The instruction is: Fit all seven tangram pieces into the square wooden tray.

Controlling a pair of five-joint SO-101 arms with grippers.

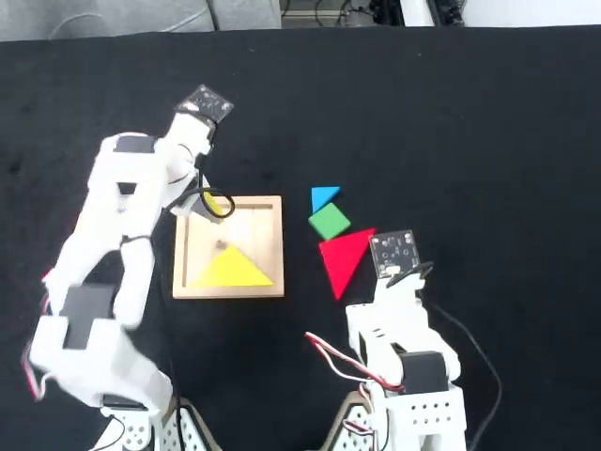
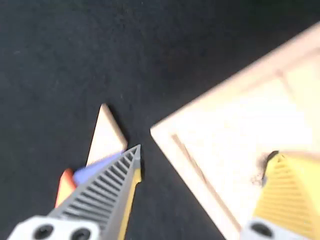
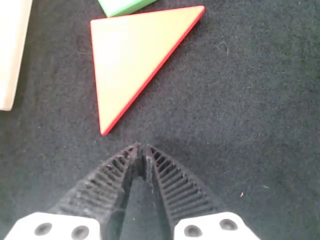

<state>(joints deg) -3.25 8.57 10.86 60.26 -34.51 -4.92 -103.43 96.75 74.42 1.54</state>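
Note:
The square wooden tray (image 1: 277,246) lies on black cloth with a large yellow triangle (image 1: 231,269) inside it. My left gripper (image 2: 206,154) is open and straddles the tray's corner (image 2: 165,131), one finger over the tray floor and the other over the cloth. By the outer finger lie a pale triangle (image 2: 105,134), a blue piece (image 2: 95,169) and an orange piece (image 2: 63,186), partly hidden. A red triangle (image 1: 344,257), a green square (image 1: 329,221) and a small blue triangle (image 1: 324,196) lie right of the tray. My right gripper (image 3: 143,148) is shut, empty, just short of the red triangle (image 3: 127,57).
The left arm (image 1: 122,235) covers the cloth left of the tray in the high view. The right arm's base (image 1: 408,376) stands at the near edge. The tray's side (image 3: 12,50) and the green square (image 3: 122,5) border the right wrist view. Open black cloth stretches to the far right.

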